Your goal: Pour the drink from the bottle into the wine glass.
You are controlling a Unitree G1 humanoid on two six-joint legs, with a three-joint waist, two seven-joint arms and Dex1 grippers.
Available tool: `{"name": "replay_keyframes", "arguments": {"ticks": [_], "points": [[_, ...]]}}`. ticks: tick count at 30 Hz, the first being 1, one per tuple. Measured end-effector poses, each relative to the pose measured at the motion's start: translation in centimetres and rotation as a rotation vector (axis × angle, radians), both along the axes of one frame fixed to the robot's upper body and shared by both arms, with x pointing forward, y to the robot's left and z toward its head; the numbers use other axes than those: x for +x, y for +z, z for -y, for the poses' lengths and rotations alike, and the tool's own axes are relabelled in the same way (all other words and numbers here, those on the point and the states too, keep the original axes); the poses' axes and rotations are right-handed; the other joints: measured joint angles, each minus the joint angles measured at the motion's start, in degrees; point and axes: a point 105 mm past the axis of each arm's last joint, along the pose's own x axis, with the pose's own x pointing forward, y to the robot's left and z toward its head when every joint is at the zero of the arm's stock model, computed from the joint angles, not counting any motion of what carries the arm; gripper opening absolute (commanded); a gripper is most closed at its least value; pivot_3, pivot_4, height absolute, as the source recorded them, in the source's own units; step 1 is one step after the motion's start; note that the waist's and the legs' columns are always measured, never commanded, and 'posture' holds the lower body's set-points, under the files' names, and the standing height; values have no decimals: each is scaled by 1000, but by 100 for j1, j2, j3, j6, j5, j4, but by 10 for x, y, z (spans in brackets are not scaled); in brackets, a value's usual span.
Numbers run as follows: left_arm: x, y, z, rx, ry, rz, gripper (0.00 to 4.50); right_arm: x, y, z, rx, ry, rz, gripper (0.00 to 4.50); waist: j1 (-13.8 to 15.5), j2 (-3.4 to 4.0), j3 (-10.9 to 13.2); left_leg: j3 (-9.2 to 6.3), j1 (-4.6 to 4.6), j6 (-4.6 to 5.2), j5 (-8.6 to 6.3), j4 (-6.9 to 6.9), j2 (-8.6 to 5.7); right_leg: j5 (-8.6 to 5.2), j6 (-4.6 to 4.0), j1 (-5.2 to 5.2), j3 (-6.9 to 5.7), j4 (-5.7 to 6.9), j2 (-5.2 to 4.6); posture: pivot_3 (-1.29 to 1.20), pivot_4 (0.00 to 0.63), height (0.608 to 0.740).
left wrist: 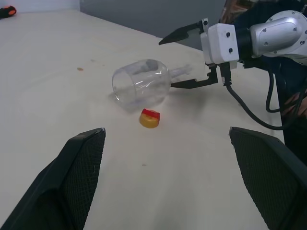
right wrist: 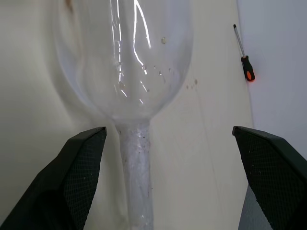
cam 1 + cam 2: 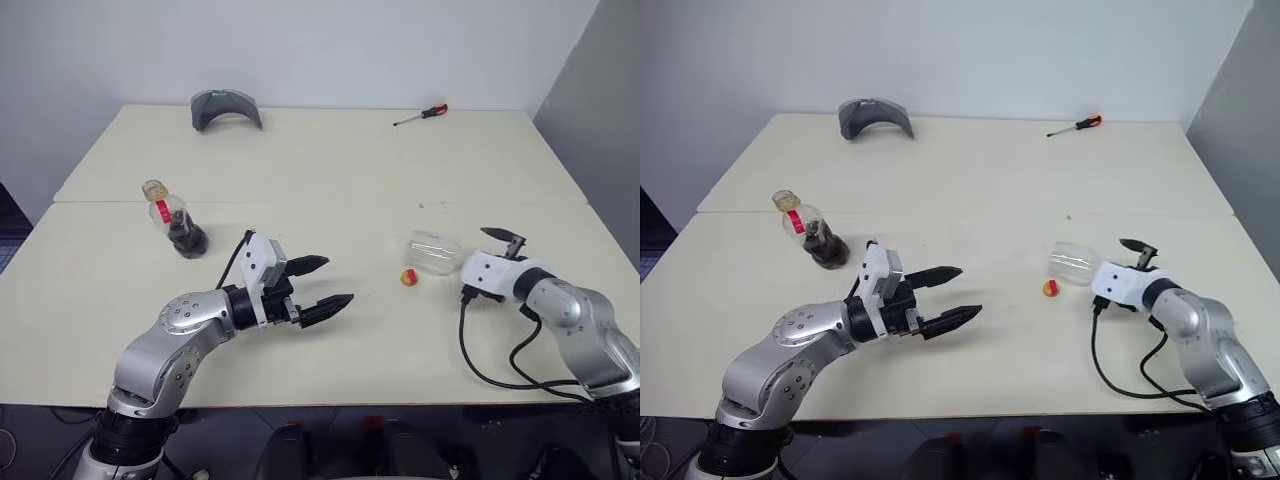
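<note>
The bottle stands upright and uncapped at the table's left, with the dark drink low in its body. Its yellow and red cap lies on the table beside the wine glass. The clear glass lies on its side at the right, its bowl toward the middle. In the right wrist view my right gripper is open, with the stem between its fingers and apart from both. My left gripper hovers open and empty at the table's middle, right of the bottle and pointing at the glass.
An orange-handled screwdriver lies at the far right of the table. A grey curved object sits at the far edge. A seam crosses the tabletop behind the bottle. A grey wall borders the right side.
</note>
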Motion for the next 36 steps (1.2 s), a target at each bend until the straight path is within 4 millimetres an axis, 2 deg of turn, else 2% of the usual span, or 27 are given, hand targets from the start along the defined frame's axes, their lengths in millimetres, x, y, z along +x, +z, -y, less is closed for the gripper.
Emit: {"name": "replay_keyframes", "arguments": {"ticks": [7, 10, 19, 21, 30, 34, 36], "points": [[0, 0, 0, -1, 2, 0, 4443, 8, -7, 4, -32, -15, -2, 4500, 0, 0, 0, 1, 0, 0, 0, 1, 0, 0, 0, 0, 0, 0, -2, 0, 150, 740], [0, 0, 0, -1, 3, 0, 4500, 9, -9, 5, -40, -17, -7, 3918, 0, 0, 0, 1, 0, 0, 0, 1, 0, 0, 0, 0, 1, 1, -2, 0, 150, 740], [3, 3, 3, -18, 17, 7, 4500, 11, -7, 2, -40, -3, 2, 677, 0, 0, 0, 1, 0, -1, 0, 2, 1, 0, 0, 0, 1, 1, -3, 0, 150, 740], [3, 3, 3, -17, 17, 8, 4500, 11, -8, 2, -40, -3, 0, 160, 0, 1, 0, 2, 0, -1, 0, 2, 1, 0, 0, 0, 1, 1, -3, 0, 150, 740], [3, 4, 3, -17, 22, 10, 4500, 17, -4, 0, -47, -10, 29, 164, -2, 1, 0, 2, 0, -1, 1, 2, 1, 0, 0, 0, 1, 2, -3, 0, 150, 740], [2, 4, 1, -33, 44, -14, 4500, 32, 16, -29, 69, 36, 120, 164, -44, 3, 2, 1, 8, -5, 3, 1, 8, 0, -1, -1, 11, 5, 4, 0, 150, 740], [0, 4, 0, -46, 63, -27, 4500, 40, 26, -55, 206, 83, 146, 164, -61, 4, 2, 2, 9, -6, 4, 0, 10, 1, -1, -1, 13, 5, 6, 0, 150, 740]]}}
